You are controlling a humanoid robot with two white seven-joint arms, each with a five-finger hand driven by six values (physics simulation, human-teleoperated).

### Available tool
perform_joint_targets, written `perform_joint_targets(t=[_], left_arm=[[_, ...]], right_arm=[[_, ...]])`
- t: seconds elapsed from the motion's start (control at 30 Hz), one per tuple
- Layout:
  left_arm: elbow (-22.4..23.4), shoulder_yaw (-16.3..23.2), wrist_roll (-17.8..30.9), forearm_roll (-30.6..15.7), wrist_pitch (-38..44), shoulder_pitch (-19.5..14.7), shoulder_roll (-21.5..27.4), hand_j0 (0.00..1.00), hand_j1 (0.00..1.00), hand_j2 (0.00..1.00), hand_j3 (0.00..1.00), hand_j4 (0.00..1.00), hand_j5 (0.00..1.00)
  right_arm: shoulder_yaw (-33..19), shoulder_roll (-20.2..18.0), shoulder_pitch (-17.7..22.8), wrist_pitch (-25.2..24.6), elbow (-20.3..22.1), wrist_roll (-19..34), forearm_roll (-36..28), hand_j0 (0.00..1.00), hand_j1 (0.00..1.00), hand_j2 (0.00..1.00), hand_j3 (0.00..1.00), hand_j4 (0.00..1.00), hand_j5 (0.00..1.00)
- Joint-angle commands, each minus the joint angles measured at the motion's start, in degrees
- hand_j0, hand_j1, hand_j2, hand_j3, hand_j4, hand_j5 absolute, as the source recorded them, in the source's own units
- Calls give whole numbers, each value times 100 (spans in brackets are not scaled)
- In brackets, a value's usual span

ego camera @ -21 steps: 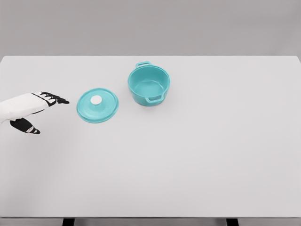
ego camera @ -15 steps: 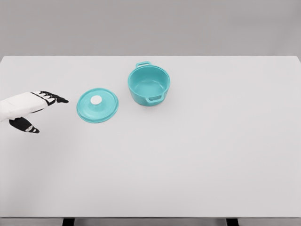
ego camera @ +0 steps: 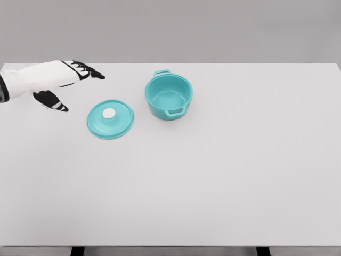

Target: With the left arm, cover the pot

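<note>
Left hand [ego camera: 64,80] at upper left of frame, fingers spread, empty. Teal lid [ego camera: 110,119] lies flat below-right of it, apart. Open teal pot [ego camera: 168,96] further right, uncovered.

No legible text, label, brand, number or sign appears on the round teal lid with a white knob [ego camera: 110,119], the teal two-handled pot [ego camera: 168,96], or the white bench [ego camera: 224,176].
</note>
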State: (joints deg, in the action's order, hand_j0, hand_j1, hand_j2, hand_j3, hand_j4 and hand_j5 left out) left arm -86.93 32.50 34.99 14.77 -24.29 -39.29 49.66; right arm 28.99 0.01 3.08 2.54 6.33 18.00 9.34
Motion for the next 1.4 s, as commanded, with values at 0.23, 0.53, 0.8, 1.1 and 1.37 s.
perform_joint_targets(t=[0.23, 0.53, 0.8, 1.1, 1.37], left_arm=[[554, 1258, 1, -440, -76, -528, 114, 100, 100, 100, 100, 100, 100], [1257, 1566, 1, 535, -41, -1028, -325, 100, 100, 100, 100, 100, 100], [1380, 1768, 1, 579, -76, -1266, -624, 100, 100, 100, 100, 100, 100], [1354, 2014, 1, 579, -85, -1292, -879, 100, 100, 100, 100, 100, 100], [1380, 2181, 1, 588, -67, -1292, -923, 86, 86, 86, 86, 86, 86]], right_arm=[[2, -1, 0, 1, 0, 1, -2, 100, 100, 100, 100, 100, 100], [2, -1, 0, 1, 0, -7, -2, 100, 100, 100, 100, 100, 100], [2, -1, 0, 1, 0, 1, -2, 100, 100, 100, 100, 100, 100], [2, -1, 0, 1, 0, 1, -2, 100, 100, 100, 100, 100, 100], [2, -1, 0, 1, 0, -7, -2, 100, 100, 100, 100, 100, 100]])
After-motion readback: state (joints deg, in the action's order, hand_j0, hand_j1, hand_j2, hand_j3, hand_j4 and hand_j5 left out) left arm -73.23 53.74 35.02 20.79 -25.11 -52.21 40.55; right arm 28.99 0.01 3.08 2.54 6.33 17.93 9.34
